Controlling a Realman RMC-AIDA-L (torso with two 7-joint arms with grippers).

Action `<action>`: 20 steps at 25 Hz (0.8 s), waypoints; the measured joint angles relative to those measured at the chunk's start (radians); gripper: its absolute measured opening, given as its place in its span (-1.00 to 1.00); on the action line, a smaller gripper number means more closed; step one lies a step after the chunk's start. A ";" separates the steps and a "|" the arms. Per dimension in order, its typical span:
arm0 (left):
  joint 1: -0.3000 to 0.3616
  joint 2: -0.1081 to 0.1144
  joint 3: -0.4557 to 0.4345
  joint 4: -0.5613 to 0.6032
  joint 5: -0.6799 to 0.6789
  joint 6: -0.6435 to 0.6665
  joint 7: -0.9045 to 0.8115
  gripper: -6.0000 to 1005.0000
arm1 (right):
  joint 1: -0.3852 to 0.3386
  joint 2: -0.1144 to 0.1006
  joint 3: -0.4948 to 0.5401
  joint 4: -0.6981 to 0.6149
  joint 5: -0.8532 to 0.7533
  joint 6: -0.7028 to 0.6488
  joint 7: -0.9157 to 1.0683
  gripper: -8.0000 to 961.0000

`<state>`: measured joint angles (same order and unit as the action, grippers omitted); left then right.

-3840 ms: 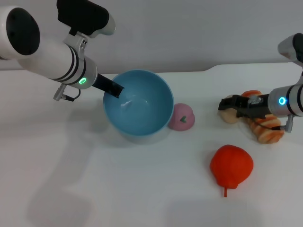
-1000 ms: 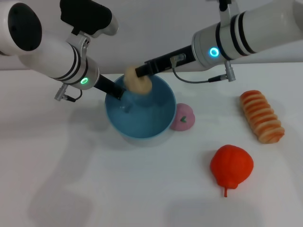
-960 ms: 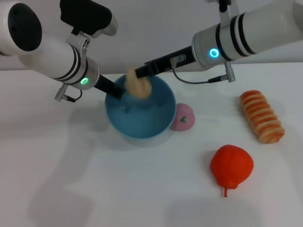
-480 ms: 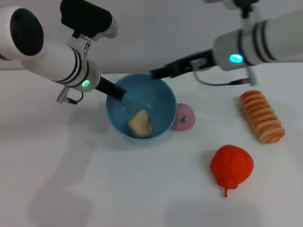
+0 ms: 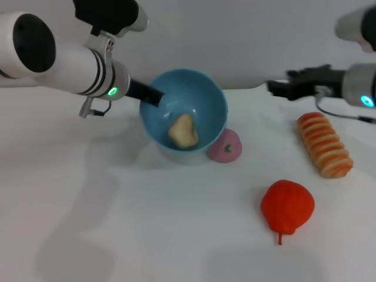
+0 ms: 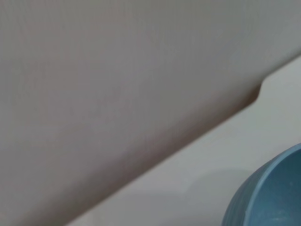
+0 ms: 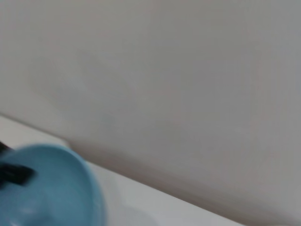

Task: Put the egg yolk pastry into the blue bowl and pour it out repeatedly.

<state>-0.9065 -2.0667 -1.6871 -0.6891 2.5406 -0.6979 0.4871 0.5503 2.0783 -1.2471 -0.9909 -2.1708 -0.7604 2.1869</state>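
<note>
White tabletop [image 5: 147, 223], left gripper [image 5: 154, 97] clamped on tilted round light-blue plastic bowl's [image 5: 214, 106] rim, pale beige domed pastry [image 5: 183, 131] inside, right gripper [image 5: 275, 87] empty, finger spread unclear.

Pale beige egg yolk pastry [image 5: 183, 131] lying inside tilted light-blue blue bowl [image 5: 208, 98], mouth facing forward.

The pastry [image 5: 183, 131] lies inside the bowl [image 5: 205, 94], which sits tilted forward near the back of the table [image 5: 117, 223]. A ball [image 5: 226, 147] touches the bowl's right side. A bread loaf [image 5: 324, 144] lies near the right edge, and a pepper [image 5: 287, 207] in front of it, toward the middle.
</note>
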 joint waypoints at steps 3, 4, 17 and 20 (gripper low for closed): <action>-0.001 0.000 0.060 -0.011 -0.030 0.070 0.000 -0.99 | -0.052 0.001 -0.005 0.036 0.049 0.089 -0.046 0.04; -0.002 0.000 0.080 -0.016 -0.039 0.093 0.000 -0.99 | -0.067 0.002 -0.009 0.050 0.078 0.110 -0.069 0.04; -0.007 -0.002 0.246 -0.115 -0.059 0.359 0.005 -0.99 | -0.267 0.001 -0.025 0.208 1.060 0.052 -0.951 0.04; -0.010 -0.002 0.253 -0.115 -0.058 0.378 0.005 -0.99 | -0.291 0.002 -0.024 0.242 1.187 0.064 -1.096 0.04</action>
<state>-0.9162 -2.0684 -1.4340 -0.8041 2.4823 -0.3202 0.4924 0.2595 2.0807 -1.2706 -0.7490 -0.9840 -0.6961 1.0904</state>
